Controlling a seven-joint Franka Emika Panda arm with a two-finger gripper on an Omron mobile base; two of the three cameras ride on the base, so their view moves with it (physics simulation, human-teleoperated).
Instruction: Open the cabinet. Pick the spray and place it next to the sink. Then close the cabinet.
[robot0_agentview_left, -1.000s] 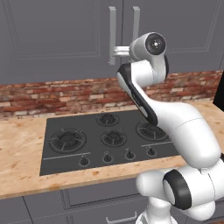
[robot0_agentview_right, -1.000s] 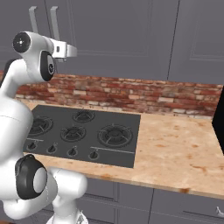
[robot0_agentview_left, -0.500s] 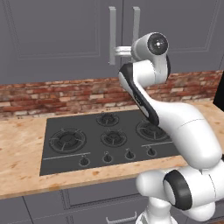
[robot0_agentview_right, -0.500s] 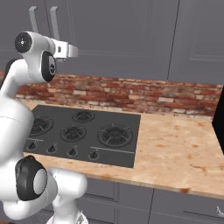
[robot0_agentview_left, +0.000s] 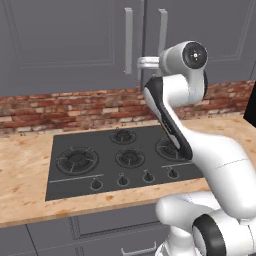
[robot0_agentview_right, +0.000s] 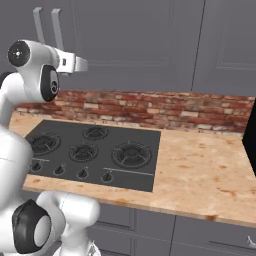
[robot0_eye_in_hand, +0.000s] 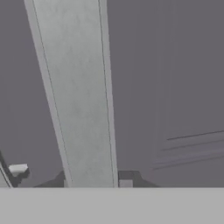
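Note:
The cabinet (robot0_agentview_left: 65, 45) is a dark-grey wall unit above the counter, and its right door is slightly open, the left one closed. Each door carries a long silver bar handle (robot0_agentview_left: 128, 40). My gripper (robot0_agentview_left: 141, 62) reaches up to the doors at mid-height. In the hand view the gripper (robot0_eye_in_hand: 95, 183) is shut on one handle (robot0_eye_in_hand: 74, 87), with a dark fingertip on either side of the bar. The end of the other handle (robot0_eye_in_hand: 17, 168) shows at lower left. From the right base view the gripper (robot0_agentview_right: 80, 64) juts out in front of the cabinet (robot0_agentview_right: 140, 40). The spray is hidden. The sink is out of view.
A black gas cooktop (robot0_agentview_left: 120, 157) lies in the wooden counter (robot0_agentview_right: 205, 170) below the arm. A red brick backsplash (robot0_agentview_right: 165, 107) runs along the wall. A dark object (robot0_agentview_right: 251, 145) stands at the counter's right end. Grey drawers (robot0_agentview_left: 110, 225) sit under the counter.
The wrist and upper arm have shifted slightly while the gripper stays at the handle. The right door has swung slightly open.

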